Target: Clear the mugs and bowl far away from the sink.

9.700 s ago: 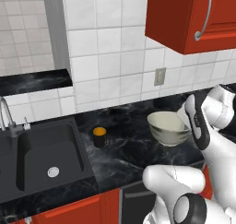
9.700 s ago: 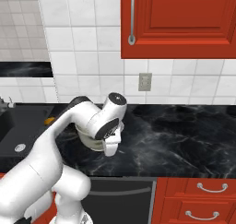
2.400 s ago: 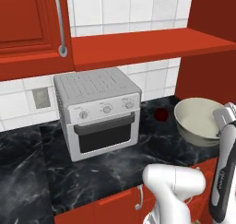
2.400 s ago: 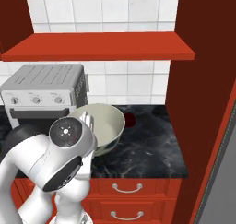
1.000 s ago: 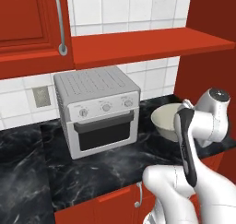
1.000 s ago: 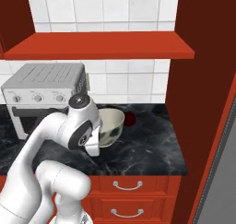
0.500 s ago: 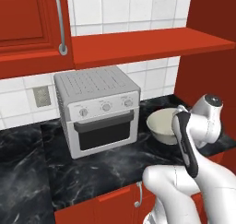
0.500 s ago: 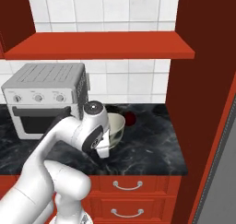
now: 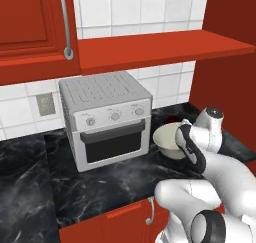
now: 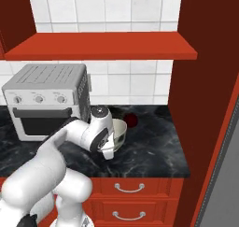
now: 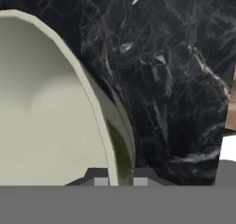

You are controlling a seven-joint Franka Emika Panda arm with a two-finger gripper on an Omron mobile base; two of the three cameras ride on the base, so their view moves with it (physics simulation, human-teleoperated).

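Cream bowl [image 9: 169, 139] resting on the black marble worktop [image 9: 100, 182], just right of the grey toaster oven [image 9: 106, 118] and in front of a small dark red object [image 10: 132, 120] near the tiled wall. The fingers [image 11: 119, 176] are nearly closed, pinching the bowl's rim, one tip inside and one outside the wall. A red shelf [image 10: 100, 46] runs above the oven.
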